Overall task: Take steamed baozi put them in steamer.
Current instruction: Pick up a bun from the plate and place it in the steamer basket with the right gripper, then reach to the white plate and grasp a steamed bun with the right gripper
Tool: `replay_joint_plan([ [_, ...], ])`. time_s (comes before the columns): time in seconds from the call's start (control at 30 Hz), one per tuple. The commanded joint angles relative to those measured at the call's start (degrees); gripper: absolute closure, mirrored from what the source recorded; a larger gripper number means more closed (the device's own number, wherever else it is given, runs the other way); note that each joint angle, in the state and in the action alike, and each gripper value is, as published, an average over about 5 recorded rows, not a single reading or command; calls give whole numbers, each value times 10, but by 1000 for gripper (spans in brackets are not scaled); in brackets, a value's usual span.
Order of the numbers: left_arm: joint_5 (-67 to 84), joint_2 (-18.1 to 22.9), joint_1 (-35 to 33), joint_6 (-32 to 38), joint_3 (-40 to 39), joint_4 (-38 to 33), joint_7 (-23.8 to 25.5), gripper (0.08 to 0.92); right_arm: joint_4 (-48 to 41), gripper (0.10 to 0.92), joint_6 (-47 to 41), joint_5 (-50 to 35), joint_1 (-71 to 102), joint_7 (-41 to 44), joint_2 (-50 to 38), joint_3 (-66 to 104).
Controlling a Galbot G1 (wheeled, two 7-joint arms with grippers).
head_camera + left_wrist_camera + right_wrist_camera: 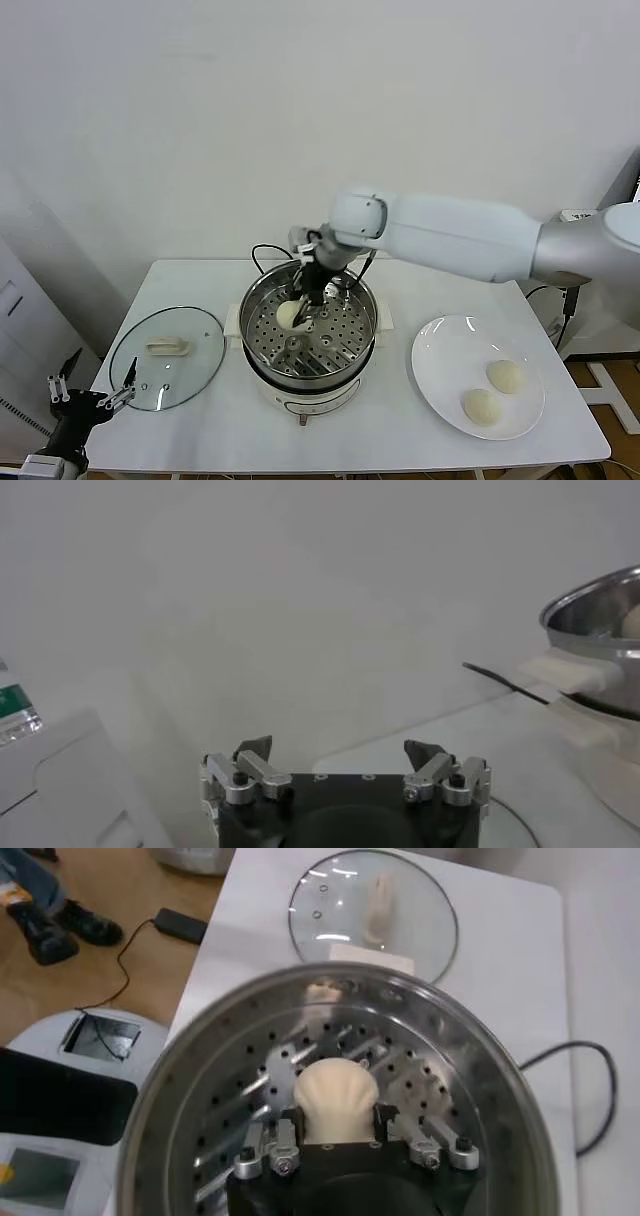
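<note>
While reaching from the right across the white tabletop [200, 430], dips the right pincer [312, 300] into the round shiny stainless-steel steamer [262, 300], fingers [282, 1144] closed against either side of one smooth, pale cream-white steamed baozi [335, 1095]. Sits just above or on the perforated floor left of the middle of the pot, that bun; cannot tell from these views whether it touches the metal. Rests at the middle of the tabletop on a white electric base [300, 400], the steamer, with a black cord [265, 250] looping behind it. Lies to the steamer's left, flat on the tabletop, a round glass lid with a white handle [166, 358]. Lies to the steamer's right a flat white plate [440, 350], carrying two more pale round baozi: one toward the back [506, 376], one nearer the front [483, 405], close together but apart. Hangs low off the tabletop's front left corner the left pincer [92, 395], well away from the steamer, fingers [252, 761] spread wide, holding nothing.
</note>
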State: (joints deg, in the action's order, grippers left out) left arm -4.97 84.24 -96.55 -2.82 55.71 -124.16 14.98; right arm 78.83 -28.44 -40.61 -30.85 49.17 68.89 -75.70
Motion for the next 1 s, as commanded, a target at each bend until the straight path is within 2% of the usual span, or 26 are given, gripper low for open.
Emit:
replay_joint_plan([
  [0.03,0,0,-1,2,-1,2,1,177,-3,580,-19,7,45,-64,38,1],
  [0.37,1,-6,1,3,0,5,0,177,-9,488,-19,10,53,-94,38,3],
  [0.67,-3,-8,1,2,-9,4,0,177,13,246,-22,-8,13,-78,-2,7],
  [0.8,-1,-11,1,2,-7,3,-1,177,27,207,-12,-7,-31,-24,-60,11],
  [1.0,3,-19,1,2,-5,3,-1,177,17,203,39,26,-126,156,-169,0],
])
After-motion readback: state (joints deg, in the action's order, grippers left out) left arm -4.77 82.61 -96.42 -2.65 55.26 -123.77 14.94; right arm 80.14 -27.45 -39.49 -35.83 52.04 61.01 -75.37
